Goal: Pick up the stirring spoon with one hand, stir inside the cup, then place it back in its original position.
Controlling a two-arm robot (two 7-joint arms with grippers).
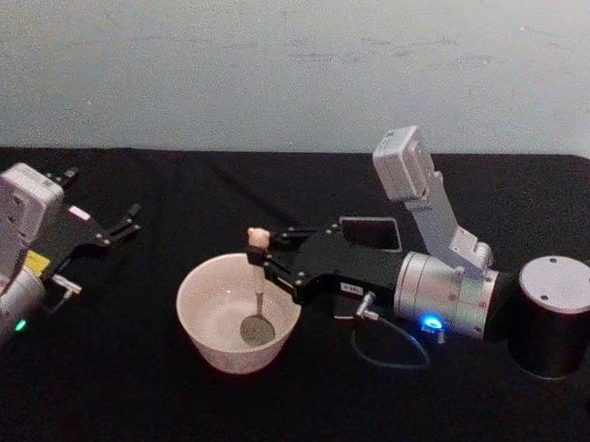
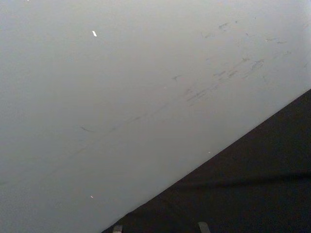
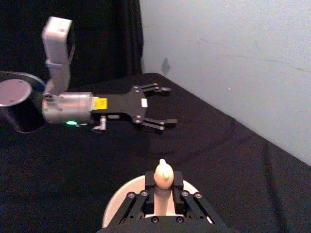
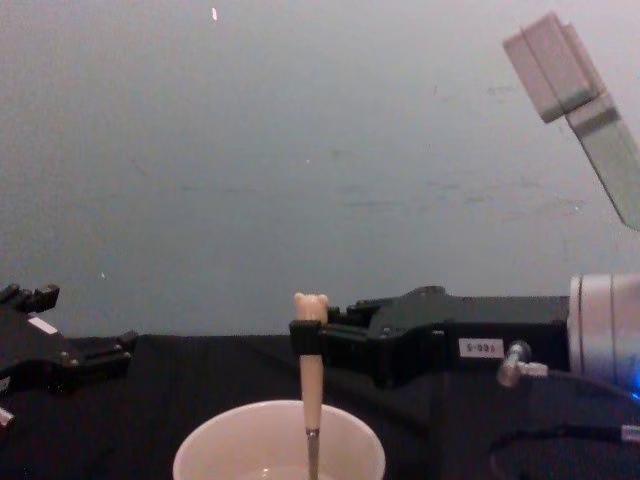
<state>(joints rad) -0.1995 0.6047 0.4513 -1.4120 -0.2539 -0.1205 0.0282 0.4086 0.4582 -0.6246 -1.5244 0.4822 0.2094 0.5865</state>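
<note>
The cream-white cup (image 1: 235,313) stands on the black table in front of me. My right gripper (image 1: 267,255) reaches in from the right over the cup's far rim, shut on the beige handle of the stirring spoon (image 1: 257,297), which hangs upright with its metal bowl down inside the cup. In the chest view the stirring spoon (image 4: 311,383) has its bear head just above the right gripper (image 4: 306,338), over the cup (image 4: 279,440). The dark grey holder (image 1: 370,231) stands behind the right gripper. My left gripper (image 1: 123,223) hovers open at the left, away from the cup.
A thin cable (image 1: 393,345) hangs in a loop under the right wrist. The pale wall runs behind the table's far edge. The black tablecloth (image 1: 114,390) stretches bare in front and to the left of the cup.
</note>
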